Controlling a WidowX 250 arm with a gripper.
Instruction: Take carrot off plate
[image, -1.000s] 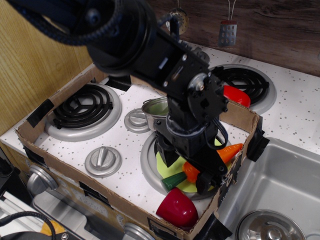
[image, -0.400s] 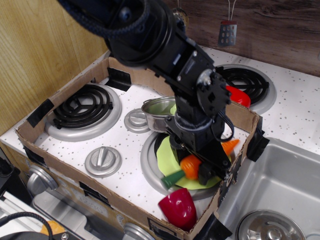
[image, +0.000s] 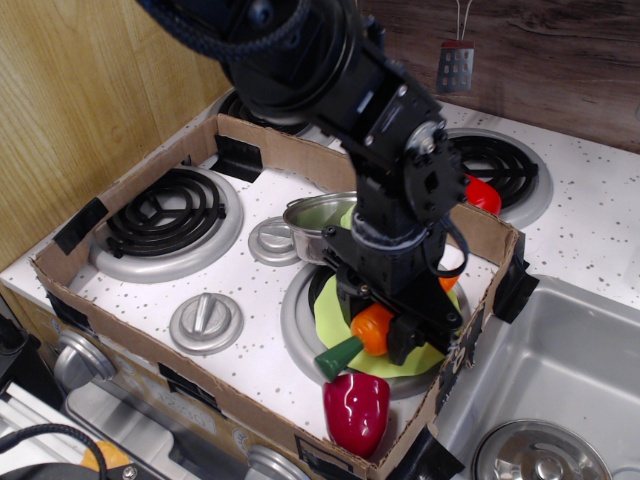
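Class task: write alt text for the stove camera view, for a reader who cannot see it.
A black robot claw grips an orange toy carrot over a lime-green plate on a toy stove. A steel pot sits behind the plate, and a red pepper in front.

The glossy orange carrot (image: 368, 330), green stem end pointing down-left, sits tilted over the lime-green plate (image: 425, 352).

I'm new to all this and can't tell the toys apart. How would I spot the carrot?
Find the cardboard tray on the toy stove, then the lime-green plate at its near right corner. The carrot lies there, in the black pincer: glossy orange with a dark green stem, unlike the red pepper beside it.
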